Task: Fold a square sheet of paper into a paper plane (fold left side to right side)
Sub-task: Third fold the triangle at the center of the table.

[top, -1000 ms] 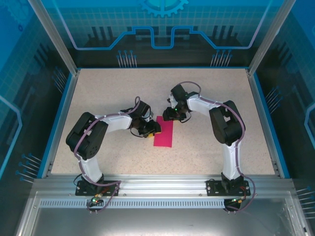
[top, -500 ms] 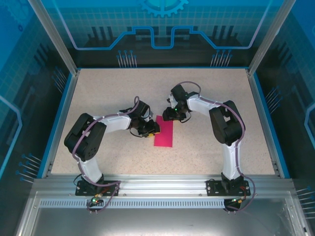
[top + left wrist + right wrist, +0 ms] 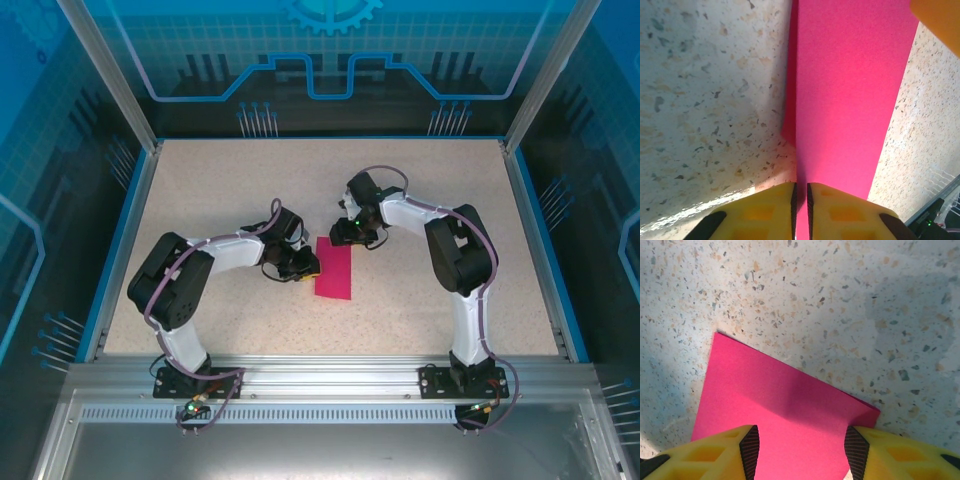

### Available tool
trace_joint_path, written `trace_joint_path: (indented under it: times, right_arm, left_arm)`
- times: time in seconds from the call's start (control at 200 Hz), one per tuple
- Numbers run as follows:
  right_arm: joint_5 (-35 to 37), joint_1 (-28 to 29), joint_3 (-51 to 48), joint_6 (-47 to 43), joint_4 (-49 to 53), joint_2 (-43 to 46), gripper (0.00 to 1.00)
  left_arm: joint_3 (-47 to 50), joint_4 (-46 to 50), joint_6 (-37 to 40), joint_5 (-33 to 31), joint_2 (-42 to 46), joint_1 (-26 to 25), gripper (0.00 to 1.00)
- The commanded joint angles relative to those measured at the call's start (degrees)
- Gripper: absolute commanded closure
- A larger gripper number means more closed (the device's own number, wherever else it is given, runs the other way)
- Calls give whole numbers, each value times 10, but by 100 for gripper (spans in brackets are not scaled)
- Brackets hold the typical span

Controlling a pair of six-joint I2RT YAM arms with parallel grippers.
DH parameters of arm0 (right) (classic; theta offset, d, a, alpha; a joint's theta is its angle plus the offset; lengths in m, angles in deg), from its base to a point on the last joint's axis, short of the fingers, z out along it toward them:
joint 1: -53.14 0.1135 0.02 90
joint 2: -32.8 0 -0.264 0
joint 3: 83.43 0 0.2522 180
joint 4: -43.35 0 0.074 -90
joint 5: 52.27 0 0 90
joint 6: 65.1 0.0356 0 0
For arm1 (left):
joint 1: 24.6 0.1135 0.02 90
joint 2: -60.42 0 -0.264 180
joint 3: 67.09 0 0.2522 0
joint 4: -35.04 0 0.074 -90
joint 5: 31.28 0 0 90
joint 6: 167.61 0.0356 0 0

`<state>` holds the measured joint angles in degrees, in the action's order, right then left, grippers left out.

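Nearest the camera, a ribbed aluminium rail (image 3: 330,380) carries both arm bases, w/ the left arm on the left. Beyond it lies a speckled beige tabletop (image 3: 220,190), boxed in by a blue raised rim (image 3: 128,235). The table's bed holds the task piece, a thin magenta-pink paper sheet (image 3: 333,270). It lies approx mid-table as a narrow rectangle, long side running near to far, slightly tilted.

The left gripper (image 3: 308,266) sits at the sheet's left long edge, about halfway along it. In the left wrist view its yellow fingers (image 3: 770,210) stand nearly together, w/ just a thin slit btwn them at the left gripper (image 3: 801,186). Pink runs into that slit, but it is still closing and doesn't pinch the paper edge yet. The sheet (image 3: 845,100) stretches away from the tips, and a lower layer peeks out along its left side, so it is doubled over.

Farther back, the right gripper (image 3: 342,236) hangs at the sheet's far end. In the right wrist view its yellow fingers (image 3: 715,450) are spread wide at the right gripper (image 3: 801,432), gripping nothing. The sheet's far end (image 3: 780,410) lies flat on the tabletop under the gap. Whether the pads touch the paper can't be told.
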<state>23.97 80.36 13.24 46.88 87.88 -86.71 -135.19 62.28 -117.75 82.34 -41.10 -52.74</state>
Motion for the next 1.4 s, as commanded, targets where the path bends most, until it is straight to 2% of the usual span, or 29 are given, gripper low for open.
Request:
trace_joint_path:
  times: [0.0,0.175,0.315,0.45,0.555,0.675,0.76,0.825,1.02,1.17,1.396]
  right_arm:
    - [-14,0,-20,-11,-4,-27,46]
    - [-21,-2,-36,-28,-39,17,41]
    - [-11,-5,-78,-63,-64,105,32]
    - [-12,6,-165,-113,-86,208,30]
    - [36,52,-272,-143,-131,305,29]
    - [106,134,-380,-155,-180,393,28]
    - [170,215,-424,-173,-213,425,21]
    - [223,267,-437,-186,-228,425,16]
    - [297,348,-408,-228,-250,350,18]
    - [324,357,-376,-252,-257,292,21]
    - [346,352,-352,-275,-286,251,33]
  left_arm:
    - [4,19,8,-6,18,-2,86]
    - [4,25,-3,-8,24,-2,95]
    - [3,25,-17,-7,28,-5,97]
    - [-4,27,-23,-6,27,-9,97]
    - [-8,29,-26,-7,25,-13,98]
    - [-15,32,-28,-7,20,-18,98]
    - [-18,35,-28,-7,19,-20,98]
    - [-20,39,-27,-10,17,-22,98]
    - [-20,41,-28,-11,16,-23,98]
    - [-23,44,-28,-11,15,-24,98]
    - [-26,45,-27,-9,15,-25,98]
